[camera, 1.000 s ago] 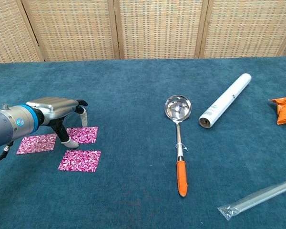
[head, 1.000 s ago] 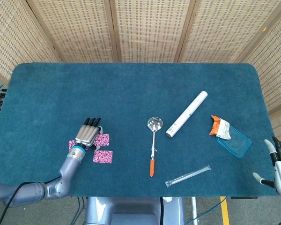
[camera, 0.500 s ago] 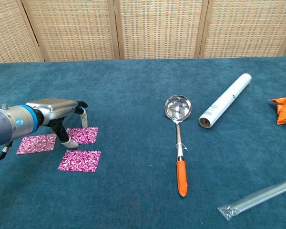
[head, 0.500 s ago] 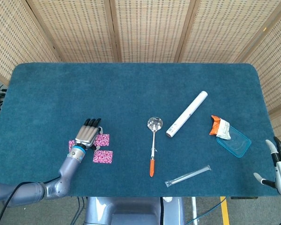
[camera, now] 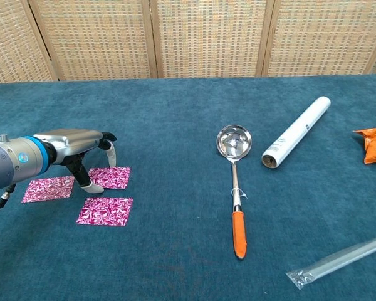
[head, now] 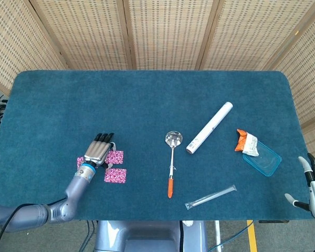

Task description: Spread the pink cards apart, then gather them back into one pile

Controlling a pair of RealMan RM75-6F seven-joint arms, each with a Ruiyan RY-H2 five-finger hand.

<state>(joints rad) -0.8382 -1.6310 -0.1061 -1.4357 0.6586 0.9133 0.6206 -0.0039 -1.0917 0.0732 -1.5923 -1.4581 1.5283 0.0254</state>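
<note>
Under left robot hand (camera: 81, 147): pink cards (camera: 104, 211) flat, long axes approx. left-right.

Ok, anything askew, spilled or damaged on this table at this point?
Nothing stands out. The three pink cards lie flat and apart, as the spreading step would leave them, with the left hand over them. The ladle, white tube, orange packet and plastic sleeve lie undamaged, with nothing spilled.

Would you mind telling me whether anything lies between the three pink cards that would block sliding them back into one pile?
Nothing visible does. The pink cards lie close together on bare table, with the left hand over them; the ladle sits well off to the side.
</note>
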